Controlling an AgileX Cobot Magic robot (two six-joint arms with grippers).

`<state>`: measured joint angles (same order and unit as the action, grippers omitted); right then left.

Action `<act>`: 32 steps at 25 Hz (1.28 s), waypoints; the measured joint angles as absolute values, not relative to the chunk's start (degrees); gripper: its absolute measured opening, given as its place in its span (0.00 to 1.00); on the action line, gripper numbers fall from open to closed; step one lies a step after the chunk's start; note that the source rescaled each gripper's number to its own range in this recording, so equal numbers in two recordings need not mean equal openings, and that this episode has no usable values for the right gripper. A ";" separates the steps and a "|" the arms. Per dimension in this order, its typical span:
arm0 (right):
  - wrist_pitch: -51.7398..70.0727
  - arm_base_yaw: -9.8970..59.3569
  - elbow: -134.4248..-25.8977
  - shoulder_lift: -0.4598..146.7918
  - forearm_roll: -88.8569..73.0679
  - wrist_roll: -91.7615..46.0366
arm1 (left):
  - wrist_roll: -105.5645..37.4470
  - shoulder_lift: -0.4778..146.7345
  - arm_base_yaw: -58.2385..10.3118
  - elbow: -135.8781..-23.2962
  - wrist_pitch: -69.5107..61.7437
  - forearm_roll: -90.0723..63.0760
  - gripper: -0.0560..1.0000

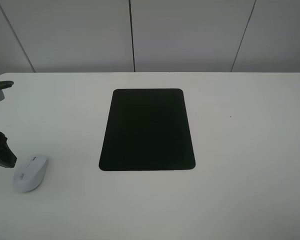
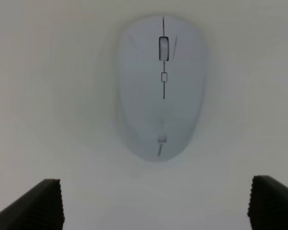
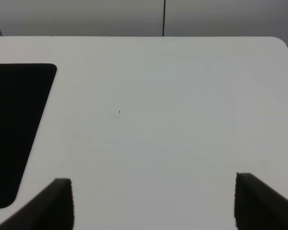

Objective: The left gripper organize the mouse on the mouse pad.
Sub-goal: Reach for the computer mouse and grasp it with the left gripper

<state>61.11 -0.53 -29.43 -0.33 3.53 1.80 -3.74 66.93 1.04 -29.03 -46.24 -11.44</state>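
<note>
Exterior high view: a white table stands before a pale grey panelled wall. A black rectangular mouse pad with rounded corners lies flat near the middle of the table. A small white computer mouse sits on the bare table toward the near left, well apart from the pad and not touching it. Just beside the mouse, at the left edge of the view, a dark part of the left gripper shows; its opening cannot be judged from here.

Left wrist view: the mouse lies on the table, grey scroll wheel at the end away from the gripper. 2 dark ribbed fingertips stand wide apart with nothing between them. The mouse is ahead of them, untouched.

Right wrist view: the right gripper hangs over bare table, its 2 dark fingertips spread wide and holding nothing. A rounded corner of the mouse pad shows at one side, apart from the fingertips. A tiny dark speck marks the table surface.
</note>
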 joint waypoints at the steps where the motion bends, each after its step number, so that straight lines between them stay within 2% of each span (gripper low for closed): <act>1: 61.11 -0.53 -29.43 -0.33 3.53 1.80 | -3.62 66.93 1.04 -29.03 -45.99 -11.55 1.00; 18: 61.11 -0.53 -29.43 -0.33 3.47 1.80 | -3.78 67.19 1.04 -28.57 -42.35 -11.53 1.00; 32: 61.11 -0.53 -29.43 -0.33 3.47 1.80 | -4.04 78.69 1.04 -28.21 -36.65 -12.16 1.00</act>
<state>61.11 -0.53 -29.43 -0.33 3.47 1.80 -4.04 78.69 1.04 -28.21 -36.65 -12.16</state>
